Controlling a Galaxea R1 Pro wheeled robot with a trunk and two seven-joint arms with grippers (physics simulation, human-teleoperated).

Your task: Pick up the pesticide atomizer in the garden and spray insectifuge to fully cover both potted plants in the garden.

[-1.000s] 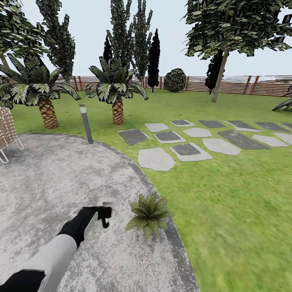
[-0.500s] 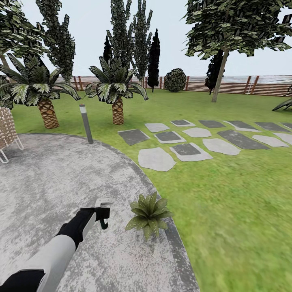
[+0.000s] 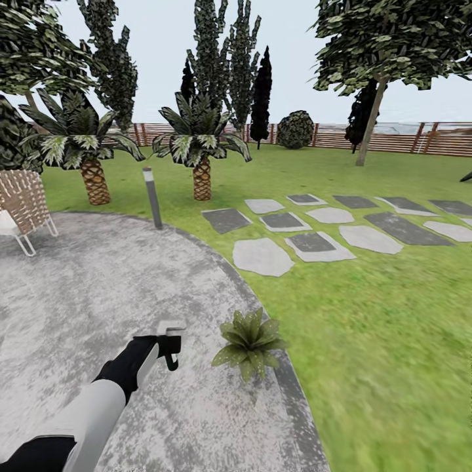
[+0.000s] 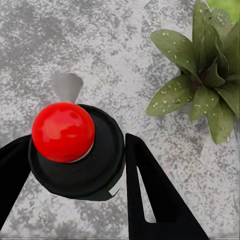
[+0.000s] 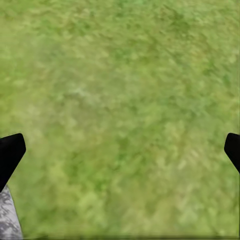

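This is a simulated back garden. A green lawn [image 3: 367, 341] fills the ground from 12 to 5 o'clock, crossed by flat grey stepping stones [image 3: 262, 255]. A round grey paved patio [image 3: 85, 295] lies at 9 o'clock, with a woven wicker chair [image 3: 23, 203] and a short grey bollard lamp [image 3: 153, 197] at its edge. Two squat palms with scaly trunks [image 3: 201, 147] stand at 11 o'clock. A brown slatted wooden fence [image 3: 393, 139] and tall dark trees [image 3: 261, 92] close it off at 12.
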